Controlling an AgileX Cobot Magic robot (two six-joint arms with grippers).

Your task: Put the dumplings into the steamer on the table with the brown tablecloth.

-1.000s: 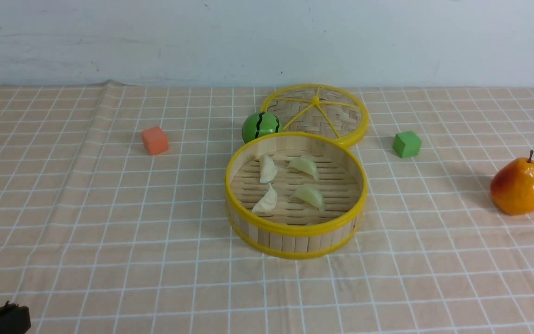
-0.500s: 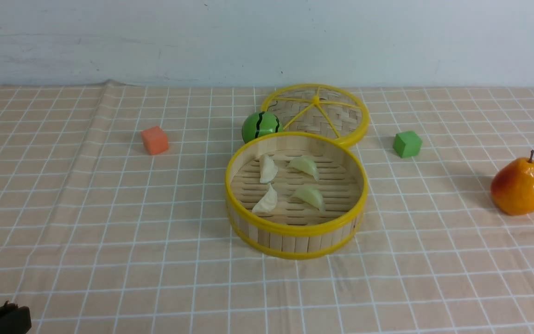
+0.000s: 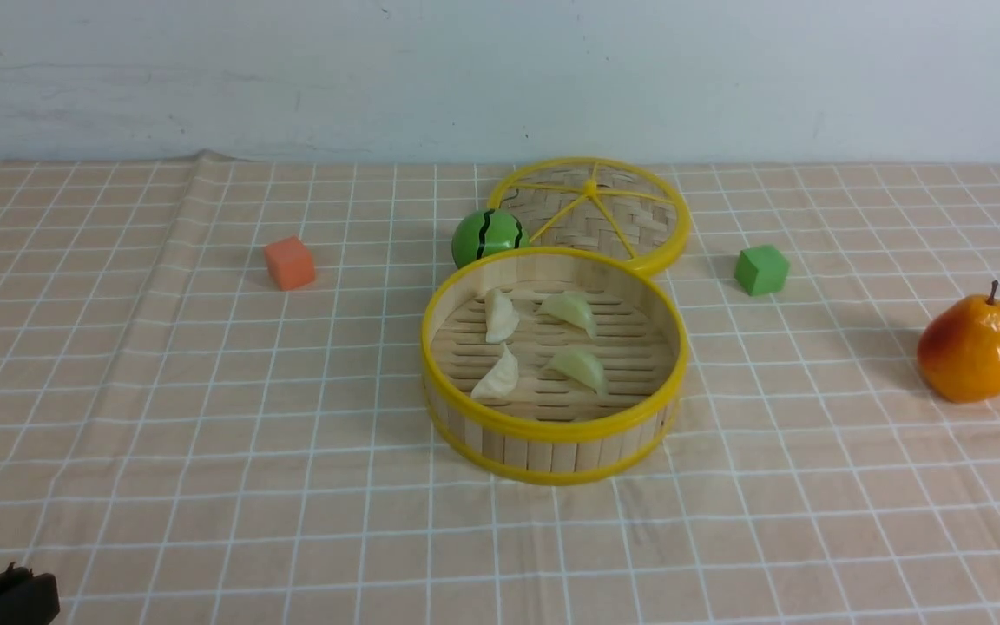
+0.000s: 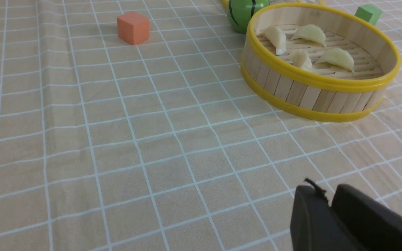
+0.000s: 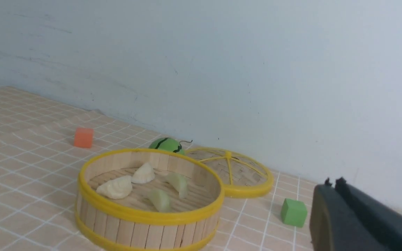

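The steamer [image 3: 552, 430], a round bamboo basket with yellow rims, stands mid-table on the brown tablecloth [image 3: 205, 391]. Several pale dumplings [image 3: 501, 317] lie on its slatted floor, and they show again in the left wrist view as dumplings [image 4: 337, 57] and in the right wrist view as dumplings [image 5: 115, 188]. My left gripper [image 4: 328, 191] is shut and holds nothing; it hovers well above the cloth, near and left of the steamer [image 4: 312, 94]. Only its tip shows in the front view, left gripper [image 3: 9, 582]. My right gripper [image 5: 333, 183] is shut and empty, to the right of the steamer [image 5: 145, 216].
The flat woven lid [image 3: 604, 213] lies behind the steamer, with a green watermelon ball [image 3: 487, 236] beside it. An orange cube [image 3: 290, 262] sits to the left, a green cube [image 3: 761, 269] to the right, and a pear [image 3: 971, 347] at far right. A pale wall closes the back.
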